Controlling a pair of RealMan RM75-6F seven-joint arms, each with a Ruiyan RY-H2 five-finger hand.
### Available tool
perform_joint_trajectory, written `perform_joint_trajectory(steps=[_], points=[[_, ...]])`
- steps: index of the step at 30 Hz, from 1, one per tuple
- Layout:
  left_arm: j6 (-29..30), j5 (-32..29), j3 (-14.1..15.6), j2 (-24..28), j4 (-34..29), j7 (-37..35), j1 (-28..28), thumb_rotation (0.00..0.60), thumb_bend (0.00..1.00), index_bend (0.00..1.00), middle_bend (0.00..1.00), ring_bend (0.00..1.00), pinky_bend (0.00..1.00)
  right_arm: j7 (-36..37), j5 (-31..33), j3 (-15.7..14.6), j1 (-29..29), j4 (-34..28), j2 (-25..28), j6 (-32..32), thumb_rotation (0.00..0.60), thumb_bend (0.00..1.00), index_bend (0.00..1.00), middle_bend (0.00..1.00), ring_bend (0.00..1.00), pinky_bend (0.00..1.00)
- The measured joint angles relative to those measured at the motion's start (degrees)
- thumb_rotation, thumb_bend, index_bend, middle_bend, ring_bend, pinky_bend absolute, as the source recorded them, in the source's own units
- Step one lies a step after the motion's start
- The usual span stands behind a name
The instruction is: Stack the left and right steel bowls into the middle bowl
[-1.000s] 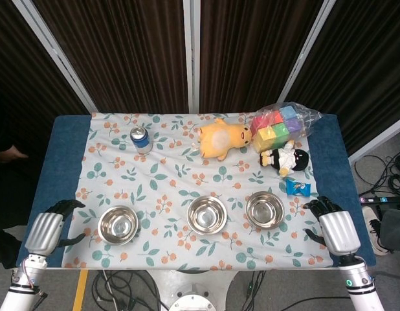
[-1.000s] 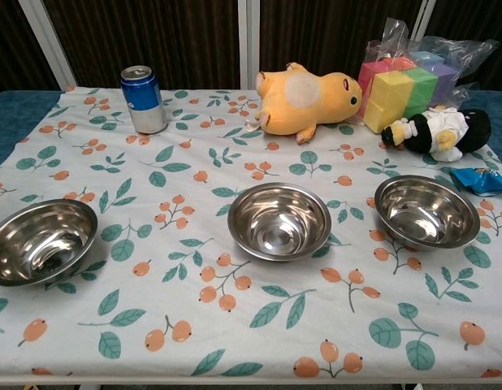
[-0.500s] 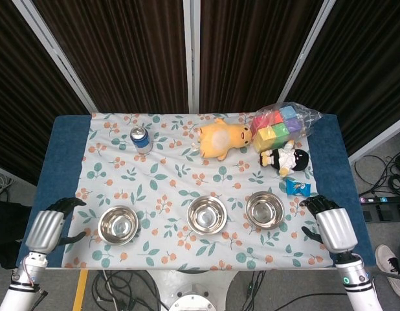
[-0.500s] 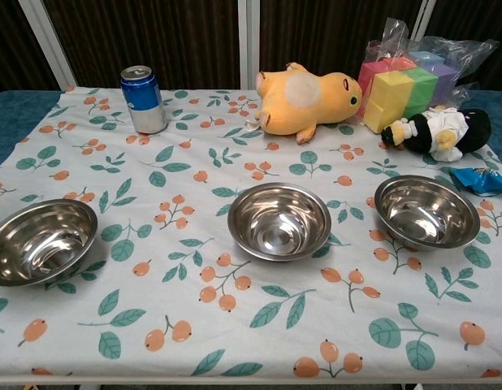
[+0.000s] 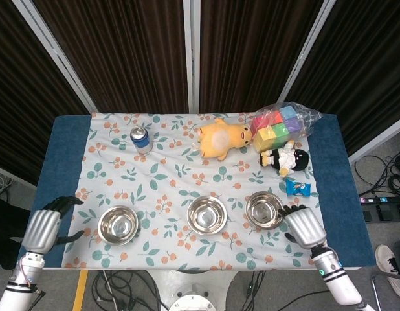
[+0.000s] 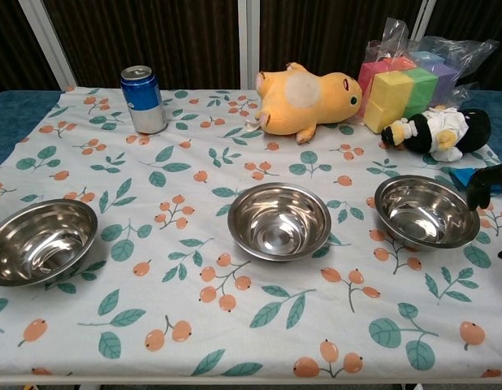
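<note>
Three steel bowls stand in a row near the front of the table: the left bowl (image 5: 118, 224) (image 6: 40, 240), the middle bowl (image 5: 207, 215) (image 6: 279, 220) and the right bowl (image 5: 265, 210) (image 6: 426, 211). All are empty and upright. My right hand (image 5: 303, 227) (image 6: 488, 185) hovers just right of the right bowl, fingers spread toward its rim, holding nothing. Off the cloth's left edge, my left hand (image 5: 46, 228) is open, well apart from the left bowl; the chest view does not show it.
At the back stand a blue can (image 5: 141, 139), a yellow plush toy (image 5: 221, 138), a bag of coloured blocks (image 5: 277, 127) and a small black-and-white doll (image 5: 285, 159). A blue snack packet (image 5: 298, 187) lies just behind my right hand.
My right hand has moved left and inward to the right bowl's rim and now shows at the chest view's right edge. My left hand has barely shifted.
</note>
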Motion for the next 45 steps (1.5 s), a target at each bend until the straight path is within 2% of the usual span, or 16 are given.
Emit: perform_joint_trajectory(steps=[12,19,24,30,36,45], points=[[0.7,0.4,-0.2,-0.1,2.1,-2.2,0.0,0.600,0.12,0.36,0.38,0.28,0.42,-5.8,2.0,1.0,4.6,3.4,-5.7,-5.2,0.600,0.06,0.47,0.45,0.47,0.57],[0.8,0.4,-0.1,-0.1,3.0,-3.3,0.1,0.600,0.12,0.36,0.38,0.28,0.42,-8.6,4.1,1.4,6.2,5.1,-8.3,-7.5,0.600,0.12,0.51,0.47,0.48,0.57],[0.7,0.3,-0.1,-0.1,3.4,-3.8,0.1,0.600,0.12,0.36,0.38,0.28,0.42,-10.3,4.7,1.0,6.6,5.9,-9.8,-7.6,0.600,0.23,0.58,0.51,0.52,0.58],[0.7,0.4,0.0,-0.1,3.4,-4.0,0.0,0.600,0.12,0.36,0.38,0.28,0.42,-11.4,5.8,0.8,6.7,6.2,-10.5,-7.7,0.600,0.32,0.66,0.57,0.56,0.59],[0.6,0.3,0.0,0.1,3.1,-4.2,-0.1,0.600,0.12,0.36,0.38,0.28,0.42,-11.8,6.4,0.7,6.8,5.8,-10.4,-7.2,0.600,0.35,0.71,0.61,0.59,0.60],[0.5,0.3,-0.2,0.4,2.6,-4.2,-0.2,0.600,0.12,0.36,0.38,0.28,0.42,-11.9,5.3,1.1,7.1,2.7,-9.1,-4.9,0.600,0.35,0.72,0.61,0.59,0.60]])
